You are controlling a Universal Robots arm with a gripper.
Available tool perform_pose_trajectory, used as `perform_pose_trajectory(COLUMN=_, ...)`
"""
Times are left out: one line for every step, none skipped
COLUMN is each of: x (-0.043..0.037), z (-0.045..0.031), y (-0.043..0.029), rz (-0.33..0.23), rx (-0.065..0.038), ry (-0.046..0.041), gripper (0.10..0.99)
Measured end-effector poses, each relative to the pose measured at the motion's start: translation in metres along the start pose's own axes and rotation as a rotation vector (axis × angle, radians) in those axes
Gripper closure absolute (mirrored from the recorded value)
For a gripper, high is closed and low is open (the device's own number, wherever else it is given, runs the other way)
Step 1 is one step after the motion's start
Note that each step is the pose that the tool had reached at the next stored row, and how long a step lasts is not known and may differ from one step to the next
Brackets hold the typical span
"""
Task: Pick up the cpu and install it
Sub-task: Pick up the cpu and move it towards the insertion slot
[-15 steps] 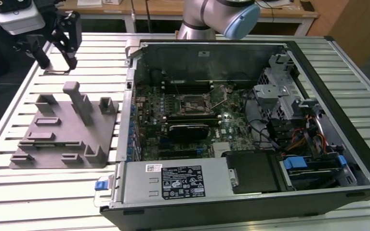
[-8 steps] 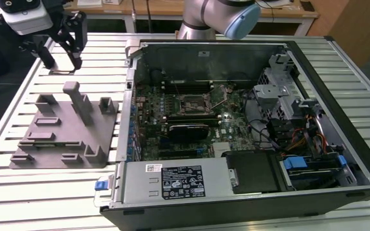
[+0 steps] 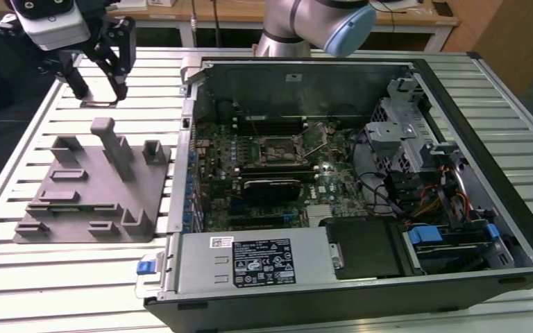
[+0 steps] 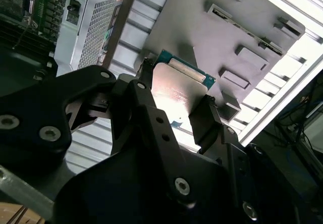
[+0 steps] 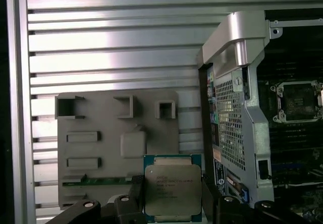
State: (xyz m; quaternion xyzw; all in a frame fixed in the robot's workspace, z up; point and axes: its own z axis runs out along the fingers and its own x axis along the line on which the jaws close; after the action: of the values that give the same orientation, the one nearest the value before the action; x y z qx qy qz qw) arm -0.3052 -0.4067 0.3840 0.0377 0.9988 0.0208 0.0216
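The cpu (image 5: 172, 191) is pinched by two opposite edges in the claw (image 5: 172, 198), silver lid facing the first wrist view, fingers clamped right on it. It's hanging over the slatted desk (image 3: 26, 139) near the grey fixture (image 3: 91, 187), off to the exterior view's left of the open PC case (image 3: 294, 80). The motherboard socket (image 3: 280, 147) is well apart from it.

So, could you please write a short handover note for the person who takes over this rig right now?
Gripper: fingers shut on the cpu, gripping two opposite edges.
Cpu: lifted, near the grey fixture, beside the open computer case.
Done: cpu picked up.
Left: cpu not yet in the socket on the board.
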Motion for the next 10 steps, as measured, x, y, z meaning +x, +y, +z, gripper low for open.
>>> perform_pose_trajectory(x=-0.0015, z=0.0, y=0.0001, rz=0.0, rx=0.0, ry=0.0001, gripper=0.545)
perform_pose_trajectory(x=-0.003, z=0.0001, y=0.0002, rz=0.0, rx=0.0, ry=0.0, gripper=0.545)
perform_pose_trajectory(x=-0.0046, z=0.0002, y=0.0003, rz=0.0, rx=0.0, ry=0.0, gripper=0.545)
perform_pose_trajectory(x=-0.0061, z=0.0003, y=0.0004, rz=0.0, rx=0.0, ry=0.0, gripper=0.545)
perform_pose_trajectory(x=-0.0076, z=0.0003, y=0.0005, rz=0.0, rx=0.0, ry=0.0, gripper=0.545)
perform_pose_trajectory(x=-0.0091, z=0.0004, y=0.0007, rz=0.0, rx=0.0, ry=0.0001, gripper=0.545)
perform_pose_trajectory(x=-0.0106, z=0.0004, y=0.0008, rz=0.0, rx=0.0, ry=0.0001, gripper=0.545)
perform_pose_trajectory(x=-0.0122, z=0.0005, y=0.0009, rz=0.0, rx=0.0, ry=0.0, gripper=0.545)
perform_pose_trajectory(x=-0.0137, z=0.0006, y=0.001, rz=0.0, rx=0.0, ry=0.0, gripper=0.545)
perform_pose_trajectory(x=-0.0153, z=0.0007, y=0.0011, rz=0.0, rx=0.0, ry=0.0, gripper=0.545)
